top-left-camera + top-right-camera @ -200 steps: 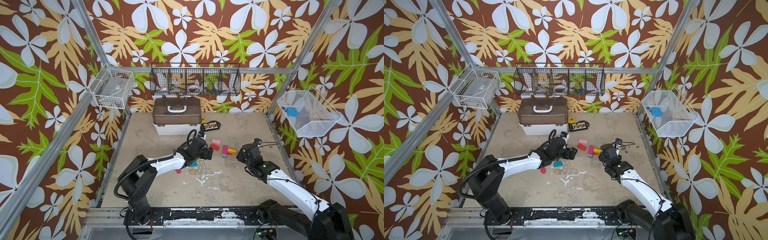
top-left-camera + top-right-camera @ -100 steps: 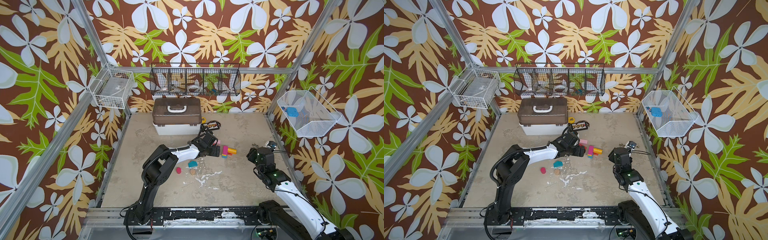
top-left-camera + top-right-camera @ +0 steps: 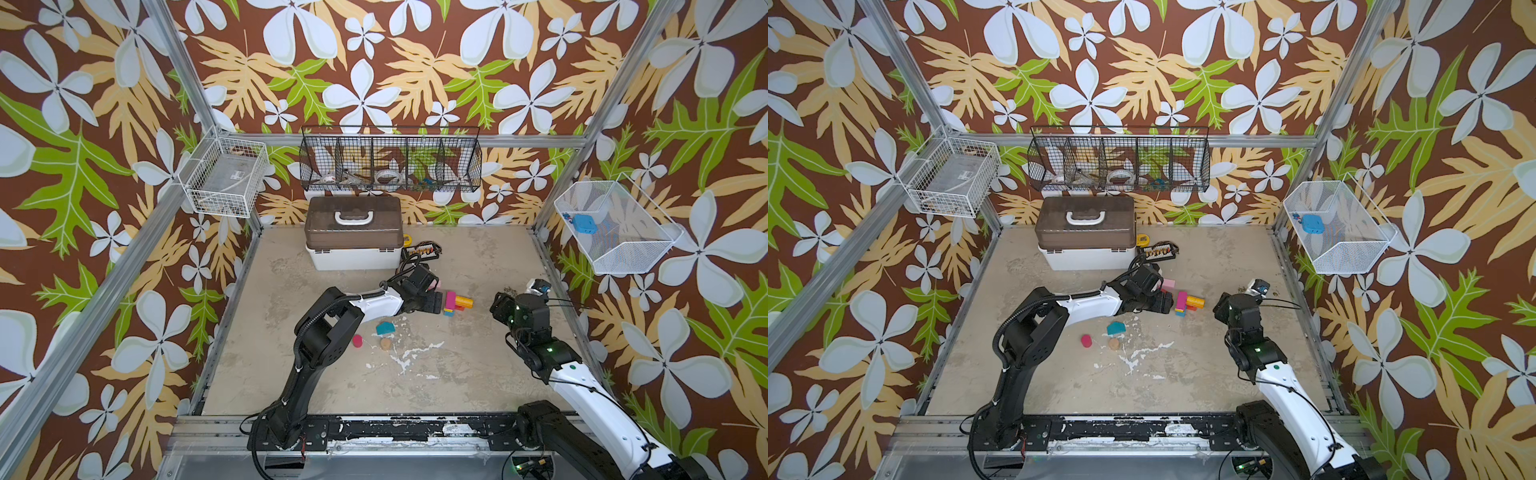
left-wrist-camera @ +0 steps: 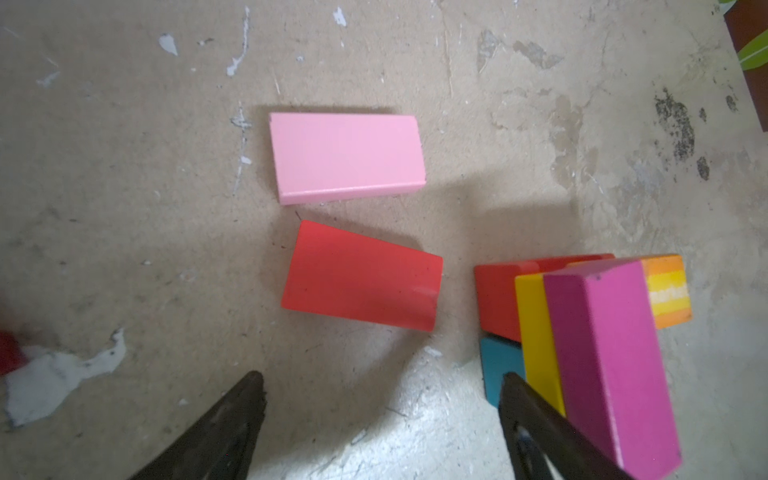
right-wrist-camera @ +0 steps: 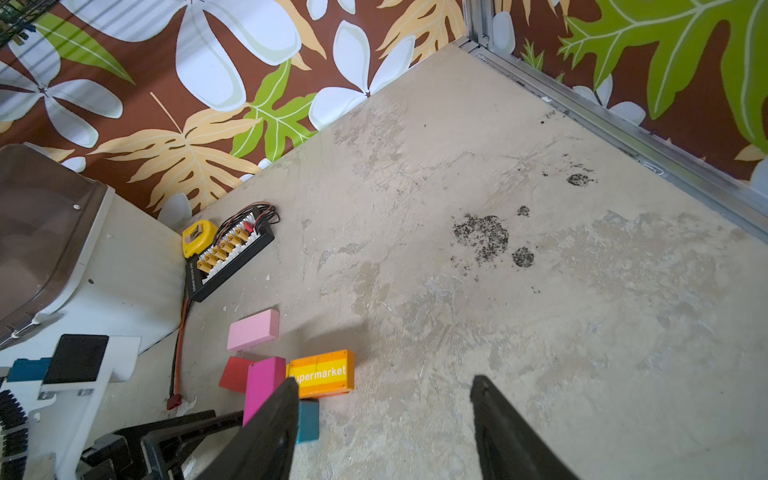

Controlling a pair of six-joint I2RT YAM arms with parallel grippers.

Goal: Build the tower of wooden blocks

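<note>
The tower (image 3: 455, 301) (image 3: 1187, 303) is a low stack right of the floor's middle. It has a magenta bar (image 4: 611, 357) on a yellow bar (image 4: 540, 340), over a red block (image 4: 496, 299), a blue cube (image 4: 498, 365) and an orange "Supermarket" block (image 5: 322, 374). A pink block (image 4: 347, 156) and a flat red block (image 4: 361, 276) lie loose beside it. My left gripper (image 4: 382, 382) (image 3: 432, 301) is open and empty, with one finger next to the stack. My right gripper (image 5: 384, 382) (image 3: 498, 305) is open and empty, off to the stack's right.
A teal roof piece (image 3: 385, 328), a crimson cylinder (image 3: 357, 341) and a tan cylinder (image 3: 386, 343) lie nearer the front. The brown-lidded toolbox (image 3: 353, 237) stands at the back, with the electronic board (image 5: 230, 253) and a yellow tape measure (image 5: 198, 237) beside it. Wire baskets hang on the walls.
My left gripper has moved right, from over the teal piece to the loose blocks beside the stack. The right arm has drawn back to the right, away from the stack.
</note>
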